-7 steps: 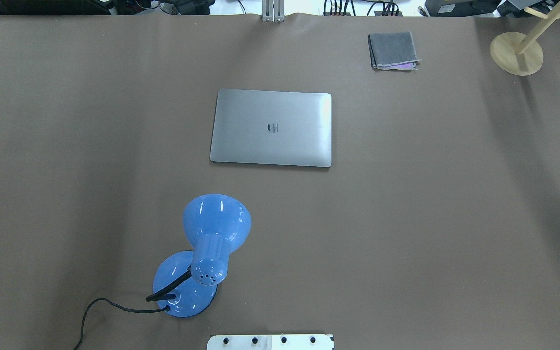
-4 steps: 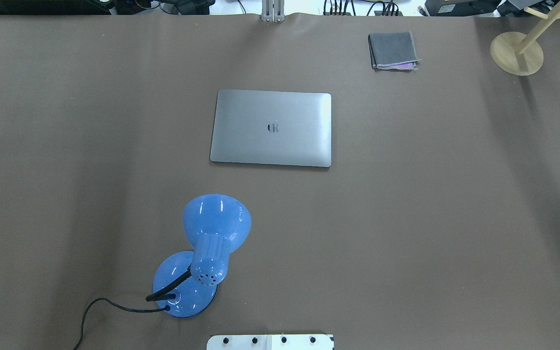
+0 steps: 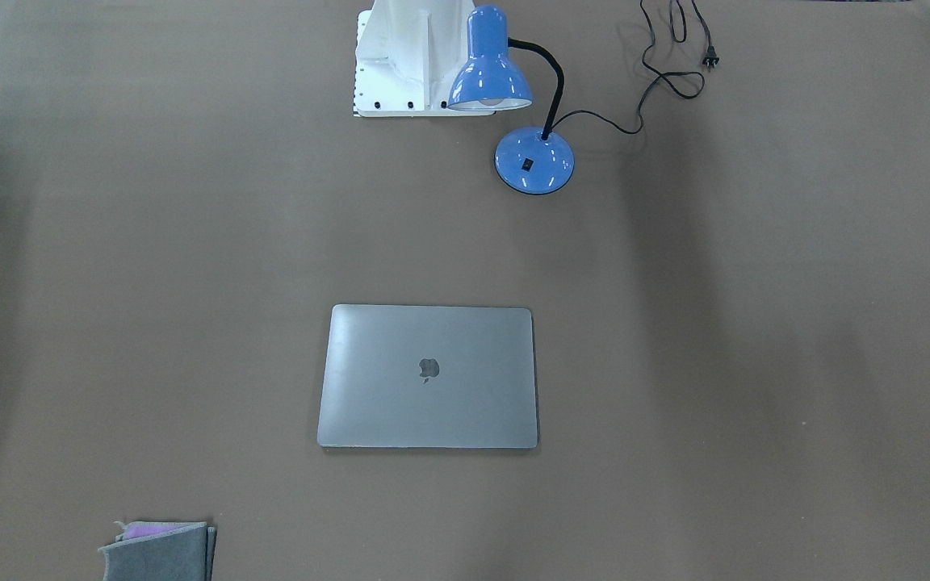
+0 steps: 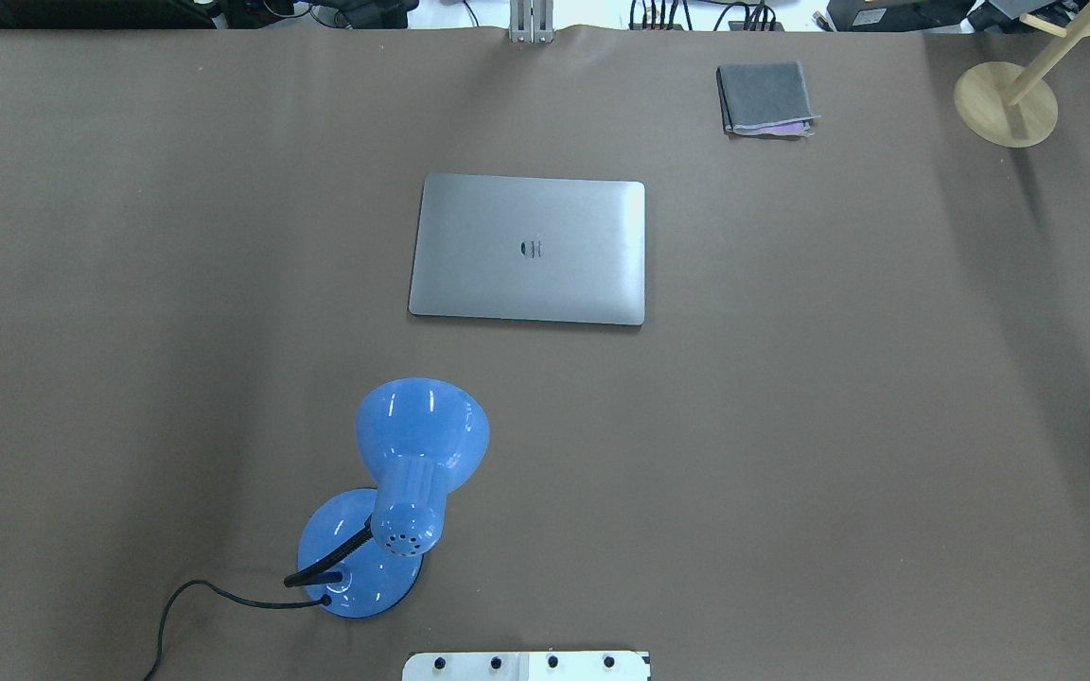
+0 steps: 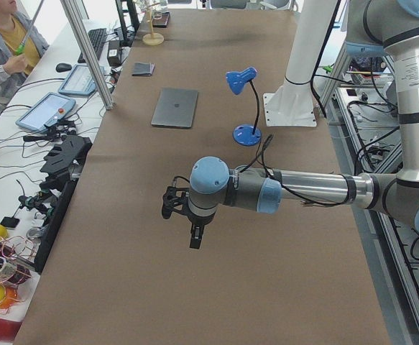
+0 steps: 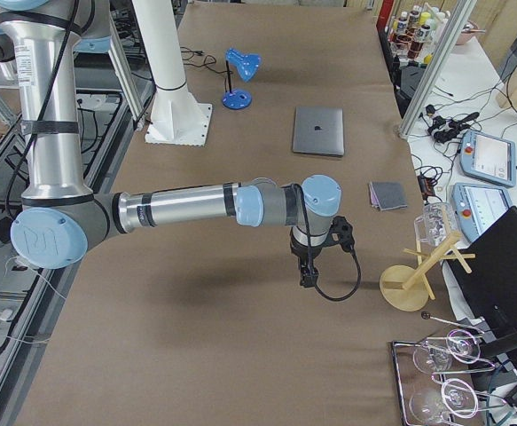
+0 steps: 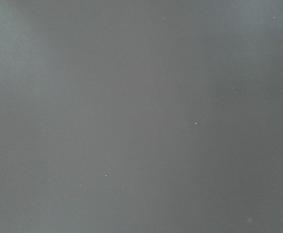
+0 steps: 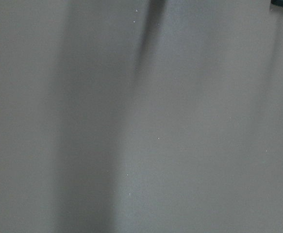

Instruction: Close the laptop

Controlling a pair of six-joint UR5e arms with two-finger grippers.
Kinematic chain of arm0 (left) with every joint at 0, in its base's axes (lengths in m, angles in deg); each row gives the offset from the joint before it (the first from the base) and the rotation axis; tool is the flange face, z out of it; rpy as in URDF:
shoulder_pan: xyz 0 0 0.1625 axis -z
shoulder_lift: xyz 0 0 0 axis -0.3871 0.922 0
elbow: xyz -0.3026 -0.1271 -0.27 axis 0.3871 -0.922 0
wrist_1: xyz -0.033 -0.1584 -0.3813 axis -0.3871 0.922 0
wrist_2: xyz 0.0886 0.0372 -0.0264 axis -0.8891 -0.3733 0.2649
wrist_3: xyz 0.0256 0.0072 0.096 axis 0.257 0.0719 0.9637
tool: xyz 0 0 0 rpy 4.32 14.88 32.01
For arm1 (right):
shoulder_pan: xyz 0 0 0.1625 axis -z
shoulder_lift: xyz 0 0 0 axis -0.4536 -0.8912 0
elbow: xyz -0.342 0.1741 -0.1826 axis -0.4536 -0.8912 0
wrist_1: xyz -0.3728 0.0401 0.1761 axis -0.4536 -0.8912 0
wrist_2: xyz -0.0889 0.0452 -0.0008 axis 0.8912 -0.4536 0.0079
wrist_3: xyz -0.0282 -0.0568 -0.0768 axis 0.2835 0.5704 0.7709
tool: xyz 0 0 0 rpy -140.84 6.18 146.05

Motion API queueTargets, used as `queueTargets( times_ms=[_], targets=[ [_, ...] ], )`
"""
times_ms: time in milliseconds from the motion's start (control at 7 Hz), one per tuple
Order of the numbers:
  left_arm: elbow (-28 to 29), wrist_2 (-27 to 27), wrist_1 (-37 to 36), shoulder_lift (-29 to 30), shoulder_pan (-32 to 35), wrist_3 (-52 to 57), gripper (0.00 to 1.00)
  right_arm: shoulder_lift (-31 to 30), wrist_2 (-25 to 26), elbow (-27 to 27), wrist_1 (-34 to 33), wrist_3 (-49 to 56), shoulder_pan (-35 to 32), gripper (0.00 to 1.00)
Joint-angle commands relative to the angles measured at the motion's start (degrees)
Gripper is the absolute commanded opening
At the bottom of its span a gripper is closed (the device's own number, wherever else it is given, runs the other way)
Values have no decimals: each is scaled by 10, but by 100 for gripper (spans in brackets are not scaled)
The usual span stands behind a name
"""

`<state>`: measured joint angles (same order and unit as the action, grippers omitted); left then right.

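Brown table (image 4: pixel 791 426): closed laptop (image 4: pixel 528 249), blue lamp (image 4: pixel 417 445), folded grey cloth (image 4: pixel 764 95).

We are seeing open brown tabletop (image 4: pixel 838 378) lying all round the shut grey metal laptop (image 4: pixel 528 249); a blue gooseneck desk lamp (image 4: pixel 413 473) is standing nearest, on the robot's side.

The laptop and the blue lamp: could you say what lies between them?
Only bare table between laptop and lamp, as the overhead view shows.

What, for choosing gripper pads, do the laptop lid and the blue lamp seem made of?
Laptop: likely metal, perhaps aluminium; matte grey lid with a soft, even sheen. Lamp: glossy blue coating on shade and base, with sharp bright highlights; metal or plastic beneath, cannot tell.
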<state>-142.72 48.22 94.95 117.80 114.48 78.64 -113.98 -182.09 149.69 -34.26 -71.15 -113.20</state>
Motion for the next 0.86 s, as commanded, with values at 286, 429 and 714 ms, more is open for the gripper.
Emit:
queueTargets(
  times_ms=[286,429,714],
  targets=[
    [15,3,0,15,-6,-2,98,-18,4,9,3,4,0,100],
    [7,3,0,15,-7,-2,98,-20,-1,13,2,4,0,100],
    [-2,6,1,14,-6,-4,98,-19,-3,14,3,4,-1,100]
  ],
)
